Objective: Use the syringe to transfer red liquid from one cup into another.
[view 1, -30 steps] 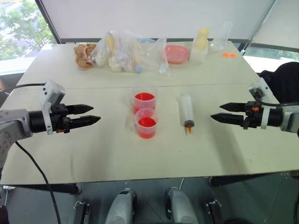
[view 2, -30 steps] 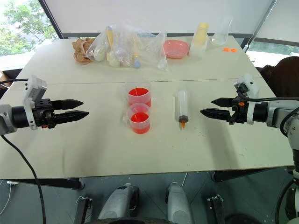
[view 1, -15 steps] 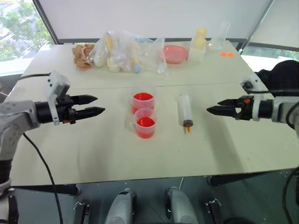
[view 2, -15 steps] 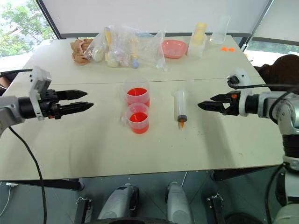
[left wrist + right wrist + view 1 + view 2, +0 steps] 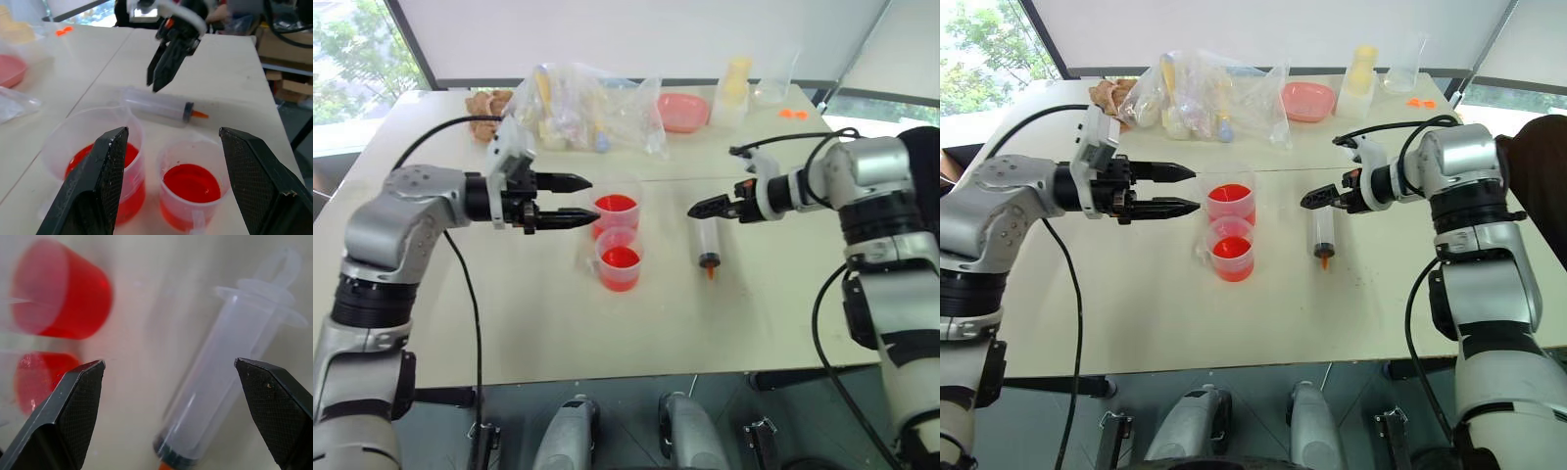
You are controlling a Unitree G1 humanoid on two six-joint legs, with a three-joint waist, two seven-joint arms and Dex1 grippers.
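Your right gripper (image 5: 1308, 200) fingers wide above the syringe (image 5: 1321, 229) | left gripper (image 5: 1191, 189) fingers apart, empty, beside the cups (image 5: 1231, 247) | table (image 5: 1136, 304)

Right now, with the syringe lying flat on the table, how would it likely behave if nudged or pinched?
The syringe looks like stiff, light plastic. Its round barrel lying on the table could roll sideways if nudged, though the flange may stop it. Smooth walls may slip between the fingers.

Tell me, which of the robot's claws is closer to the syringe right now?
The right. The right gripper hangs open just above the syringe, near its plunger end. The left gripper, also open, is beyond the two cups from it.
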